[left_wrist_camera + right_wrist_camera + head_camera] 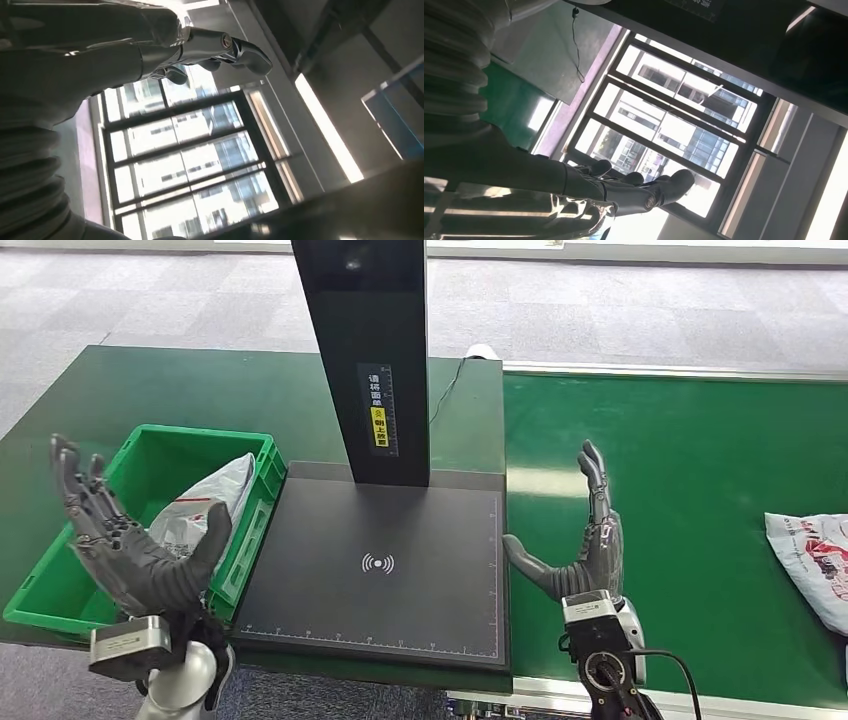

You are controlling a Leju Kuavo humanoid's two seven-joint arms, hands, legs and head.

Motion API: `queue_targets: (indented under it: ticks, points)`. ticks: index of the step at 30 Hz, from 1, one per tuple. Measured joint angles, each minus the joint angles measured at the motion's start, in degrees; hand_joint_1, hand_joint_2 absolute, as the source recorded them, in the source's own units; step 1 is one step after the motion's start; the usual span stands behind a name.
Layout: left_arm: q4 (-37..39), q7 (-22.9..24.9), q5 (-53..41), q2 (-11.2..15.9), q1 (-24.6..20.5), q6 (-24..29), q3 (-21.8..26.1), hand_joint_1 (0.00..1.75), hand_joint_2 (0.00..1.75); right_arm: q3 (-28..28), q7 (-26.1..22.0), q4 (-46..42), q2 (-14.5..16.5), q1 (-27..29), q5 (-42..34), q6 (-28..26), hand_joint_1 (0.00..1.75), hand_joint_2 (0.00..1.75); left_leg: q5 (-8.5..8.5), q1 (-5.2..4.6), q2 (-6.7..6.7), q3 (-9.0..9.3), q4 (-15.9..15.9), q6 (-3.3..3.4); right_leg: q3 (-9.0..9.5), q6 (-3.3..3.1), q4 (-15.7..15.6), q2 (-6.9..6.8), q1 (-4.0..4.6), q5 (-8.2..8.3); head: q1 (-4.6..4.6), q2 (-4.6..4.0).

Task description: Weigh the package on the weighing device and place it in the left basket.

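Observation:
A white plastic-wrapped package [205, 505] lies inside the green basket [258, 445] at the left of the table. My left hand [125, 540] is raised in front of the basket, palm up and fingers spread, holding nothing. The black weighing platform [380, 565] with its tall black post [370, 350] sits bare in the middle. Just past the platform's right edge my right hand [585, 540] stands upright with fingers apart, empty. Another white package [815, 555] with red print lies at the far right of the green conveyor belt [690, 470]. Fingers of my left hand [220, 47] and my right hand [644, 192] appear against windows.
The dark green table [200, 390] runs behind the basket and scale. A black cable [445, 390] leads from the post to a white object [483, 352] at the table's back edge. Grey carpet floor lies beyond.

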Motion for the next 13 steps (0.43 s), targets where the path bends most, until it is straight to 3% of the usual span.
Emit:
queue_targets:
  ticks: [4,7,13]
  points:
    - [-0.1,0.0,1.5,2.0,0.0,-10.2,-6.3,0.00,1.75,0.2,0.0,0.6,-0.3,-1.0,-0.3,0.8,0.00,1.75,0.00,0.00,0.00,-0.01,0.0,0.00,0.00,0.00,0.0,0.00,0.00,0.00,0.01,0.00]
    - [-0.2,0.0,1.4,2.7,0.0,-14.4,-9.7,0.00,1.75,0.5,1.6,1.3,-0.5,-1.7,-0.9,2.6,0.00,1.75,-0.01,0.00,0.00,-0.01,0.0,0.01,0.00,0.00,0.0,0.00,0.00,0.00,0.00,0.00]
    - [0.1,0.7,2.3,3.2,1.0,-22.2,-12.5,0.00,1.75,1.7,12.2,3.9,-1.1,-2.1,-7.2,16.4,0.00,1.75,-0.03,0.00,0.00,-0.02,0.0,0.03,-0.02,0.00,0.0,0.00,0.00,-0.01,-0.01,0.00]
